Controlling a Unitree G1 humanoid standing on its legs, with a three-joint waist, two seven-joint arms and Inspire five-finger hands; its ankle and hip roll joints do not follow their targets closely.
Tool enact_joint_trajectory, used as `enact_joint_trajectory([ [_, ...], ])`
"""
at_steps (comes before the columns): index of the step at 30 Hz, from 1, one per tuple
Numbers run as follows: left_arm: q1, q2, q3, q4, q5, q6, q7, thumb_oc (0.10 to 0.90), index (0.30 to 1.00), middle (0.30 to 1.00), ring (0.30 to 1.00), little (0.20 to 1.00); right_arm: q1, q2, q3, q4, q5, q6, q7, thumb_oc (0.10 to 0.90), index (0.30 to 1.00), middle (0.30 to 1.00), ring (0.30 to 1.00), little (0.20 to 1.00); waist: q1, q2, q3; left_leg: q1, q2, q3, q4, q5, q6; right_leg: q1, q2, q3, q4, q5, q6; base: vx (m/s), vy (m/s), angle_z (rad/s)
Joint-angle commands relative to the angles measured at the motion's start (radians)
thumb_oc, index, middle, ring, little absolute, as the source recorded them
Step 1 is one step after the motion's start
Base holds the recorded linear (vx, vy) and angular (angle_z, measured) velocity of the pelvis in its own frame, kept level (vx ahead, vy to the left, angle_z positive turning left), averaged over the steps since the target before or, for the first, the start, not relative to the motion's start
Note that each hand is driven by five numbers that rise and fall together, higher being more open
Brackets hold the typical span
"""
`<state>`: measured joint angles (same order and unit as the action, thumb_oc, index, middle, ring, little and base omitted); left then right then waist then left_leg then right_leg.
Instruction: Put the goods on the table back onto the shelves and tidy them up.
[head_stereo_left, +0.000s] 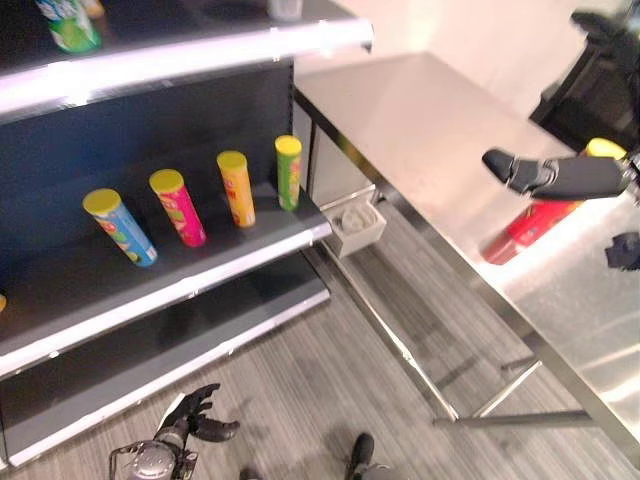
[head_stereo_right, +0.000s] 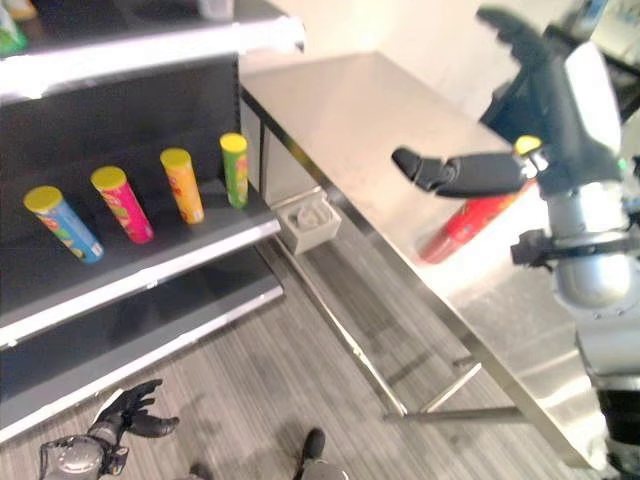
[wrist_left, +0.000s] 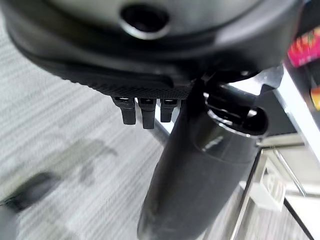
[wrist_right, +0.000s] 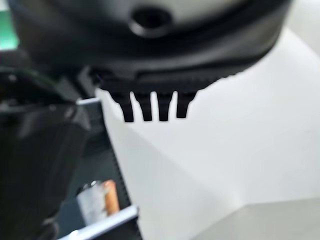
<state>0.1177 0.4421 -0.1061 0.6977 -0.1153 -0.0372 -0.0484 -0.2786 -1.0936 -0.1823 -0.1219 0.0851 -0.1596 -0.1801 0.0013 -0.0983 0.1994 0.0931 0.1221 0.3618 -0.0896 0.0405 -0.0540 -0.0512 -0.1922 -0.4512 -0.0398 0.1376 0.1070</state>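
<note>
Red can (head_stereo_left: 530, 224) standing at right of frame on table (head_stereo_left: 420, 120), long axis slanting toward upper right; just below right hand (head_stereo_right: 470, 172), fingers straight, empty; left hand (head_stereo_left: 190, 418) far, lower left, relaxed

You see one red can (head_stereo_left: 527, 226) standing on the steel table (head_stereo_left: 420, 120); four yellow-lidded cans (head_stereo_left: 235, 190) stand on the shelf (head_stereo_left: 150, 290)
</note>
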Motion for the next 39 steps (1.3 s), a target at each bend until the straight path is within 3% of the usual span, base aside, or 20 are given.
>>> enact_joint_trajectory([
  [1,0.024,0.048,0.009,-0.053,0.016,-0.048,0.001,0.800,0.900,0.900,0.900,0.900,-0.100,-0.031,-0.102,-0.008,-0.006,-0.020,-0.080,0.800,0.900,0.900,0.900,0.900,0.058,-0.052,-0.111,-0.005,0.002,0.044,0.008,-0.107,0.002,0.111,-0.182,-0.035,0.057,0.126,0.155,0.02,-0.152,-0.12],
  [2,0.024,0.048,0.009,-0.054,0.016,-0.047,0.001,0.800,0.900,0.900,0.900,0.900,-0.099,-0.031,-0.103,-0.009,-0.006,-0.020,-0.080,0.800,0.900,0.900,0.900,0.900,0.058,-0.052,-0.111,-0.005,0.002,0.044,0.008,-0.107,0.002,0.112,-0.181,-0.035,0.056,0.127,0.155,0.09,-0.297,-0.37],
  [3,0.032,0.036,0.017,-0.035,0.020,-0.044,0.000,0.800,0.900,0.900,0.900,0.900,-0.086,-0.034,-0.122,0.003,0.008,-0.011,-0.082,0.800,0.900,0.900,0.900,0.900,0.063,-0.063,-0.128,0.009,0.023,0.058,0.010,-0.093,-0.023,0.152,-0.129,-0.039,-0.037,0.061,0.155,0.12,-0.340,-0.39],
  [4,0.035,0.024,0.024,-0.032,0.015,-0.042,0.003,0.800,0.900,0.900,0.900,0.900,-0.069,-0.032,-0.138,0.009,0.037,-0.017,-0.079,0.800,0.900,0.900,0.900,0.900,0.051,-0.056,-0.134,0.018,0.044,0.061,0.010,-0.081,-0.039,0.157,-0.106,-0.024,-0.042,0.015,0.155,0.13,-0.348,-0.38],
  [8,0.030,0.013,0.013,-0.030,0.009,-0.038,0.004,0.800,0.900,0.900,0.900,0.900,-0.045,-0.030,-0.156,0.024,0.075,-0.019,-0.075,0.800,0.900,0.900,0.900,0.900,0.032,-0.040,-0.134,0.027,0.081,0.055,0.010,-0.060,-0.066,0.164,-0.065,-0.009,-0.044,-0.033,0.140,0.04,-0.178,-0.28],
  [13,0.027,0.003,0.007,-0.042,-0.010,-0.031,0.000,0.800,0.900,0.900,0.900,0.900,-0.018,-0.023,-0.179,0.043,0.140,-0.041,-0.068,0.800,0.900,0.900,0.900,0.900,0.008,-0.010,-0.125,0.028,0.153,0.044,0.024,-0.012,-0.105,0.170,0.017,0.019,-0.047,-0.106,0.088,0.01,-0.252,0.06],
  [15,0.023,0.007,0.003,-0.047,-0.022,-0.027,-0.004,0.800,0.900,0.900,0.900,0.900,-0.020,-0.021,-0.175,0.055,0.220,-0.058,-0.044,0.800,0.900,0.900,0.900,0.900,0.002,-0.002,-0.109,-0.007,0.200,0.026,0.115,-0.009,-0.121,0.173,0.059,0.031,-0.047,-0.140,0.055,-0.03,-0.274,-0.02],
  [17,0.023,0.004,0.005,-0.050,-0.031,-0.030,-0.002,0.800,0.900,0.900,0.900,0.900,-0.052,-0.025,-0.124,0.073,0.270,-0.068,-0.018,0.800,0.900,0.900,0.900,0.900,0.010,0.003,-0.083,-0.049,0.219,-0.016,0.234,-0.023,-0.126,0.180,0.084,0.042,-0.047,-0.164,0.031,-0.07,-0.217,-0.08],
  [18,0.021,0.001,0.007,-0.050,-0.044,-0.034,0.006,0.800,0.900,0.900,0.900,0.900,-0.072,-0.039,-0.078,0.089,0.257,-0.051,-0.003,0.800,0.900,0.900,0.900,0.900,0.039,-0.008,-0.057,-0.119,0.166,-0.120,0.264,-0.020,-0.098,0.169,0.078,0.044,-0.047,-0.152,0.018,-0.09,-0.111,-0.31],
  [19,0.018,-0.004,0.005,-0.047,-0.050,-0.034,0.008,0.800,0.900,0.900,0.900,0.900,-0.078,-0.044,-0.063,0.093,0.257,-0.046,0.006,0.800,0.900,0.900,0.900,0.900,0.046,-0.012,-0.054,-0.147,0.132,-0.172,0.244,-0.032,-0.093,0.171,0.079,0.050,-0.047,-0.153,0.018,-0.06,-0.063,-0.39],
  [22,0.003,-0.003,-0.012,-0.035,-0.053,-0.041,0.013,0.800,0.900,0.900,0.900,0.900,-0.114,-0.054,-0.028,0.121,0.252,-0.045,0.005,0.800,0.900,0.900,0.900,0.900,0.072,-0.013,-0.046,-0.214,0.071,-0.263,0.175,0.008,-0.095,0.178,0.078,0.063,-0.047,-0.149,0.027,0.05,0.044,-0.42],
  [25,0.013,-0.010,-0.017,-0.033,-0.065,-0.049,0.020,0.800,0.900,0.900,0.900,0.900,-0.192,-0.046,0.060,0.144,0.223,-0.042,0.013,0.800,0.900,0.900,0.900,0.900,0.095,0.003,-0.050,-0.205,0.014,-0.374,0.105,0.001,-0.085,0.163,0.085,0.113,-0.047,-0.142,0.037,0.05,0.104,-0.48],
  [27,0.013,-0.014,-0.025,-0.022,-0.059,-0.049,0.017,0.800,0.900,0.900,0.900,0.900,-0.204,-0.026,0.083,0.153,0.212,-0.034,0.017,0.800,0.900,0.900,0.900,0.900,0.086,0.016,-0.069,-0.155,0.009,-0.370,0.053,0.003,-0.082,0.167,0.081,0.131,-0.047,-0.140,0.040,0.14,0.191,-1.17],
  [31,0.023,-0.012,-0.039,-0.004,-0.041,-0.050,0.009,0.800,0.900,0.900,0.900,0.900,-0.233,0.030,0.159,0.174,0.169,-0.005,0.033,0.800,0.900,0.900,0.900,0.900,0.080,0.021,-0.100,-0.060,-0.022,-0.297,0.002,-0.016,-0.049,0.174,0.039,0.177,-0.047,-0.119,0.060,0.15,0.246,-0.57],
  [39,0.033,-0.011,-0.033,0.013,-0.029,-0.047,0.008,0.800,0.900,0.900,0.900,0.900,-0.254,0.041,0.201,0.195,0.134,0.016,0.038,0.800,0.900,0.900,0.900,0.900,0.085,0.007,-0.107,-0.034,-0.039,-0.265,0.002,-0.039,-0.026,0.170,0.012,0.192,-0.046,-0.100,0.079,0.04,0.086,-0.11],
])
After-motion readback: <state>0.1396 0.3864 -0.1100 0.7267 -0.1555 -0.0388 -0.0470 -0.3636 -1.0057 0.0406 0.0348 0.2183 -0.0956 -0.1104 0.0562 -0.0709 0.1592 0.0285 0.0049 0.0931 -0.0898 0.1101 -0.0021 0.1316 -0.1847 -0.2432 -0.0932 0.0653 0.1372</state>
